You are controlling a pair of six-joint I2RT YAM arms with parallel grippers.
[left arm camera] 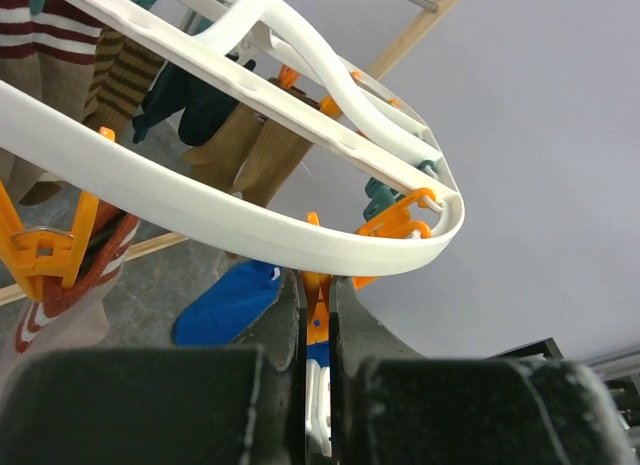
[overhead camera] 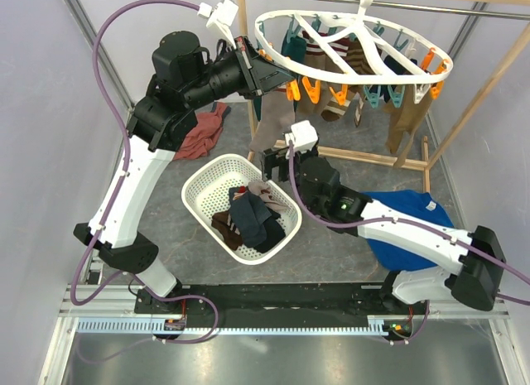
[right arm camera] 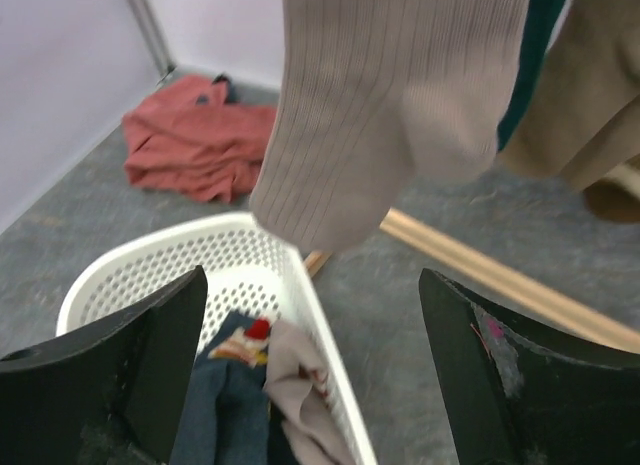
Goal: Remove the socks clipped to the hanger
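Up in the top centre, the hanger [overhead camera: 370, 45] hung with socks [overhead camera: 331, 70] dangling from its clips. The left gripper [overhead camera: 248, 66] was at the ring's left edge, clenched on an orange clip [left arm camera: 316, 303] just under the white rim. Lower down, the right gripper [right arm camera: 312, 280] gaped wide and held nothing. A beige ribbed sock [right arm camera: 390, 115] drooped from above between its fingers, touching neither. Beneath sat the white perforated basket [right arm camera: 150, 260] with dropped socks inside. A rust-red garment [right arm camera: 195, 145] lay upper left, and a wooden rail [right arm camera: 480, 260] crossed at right.
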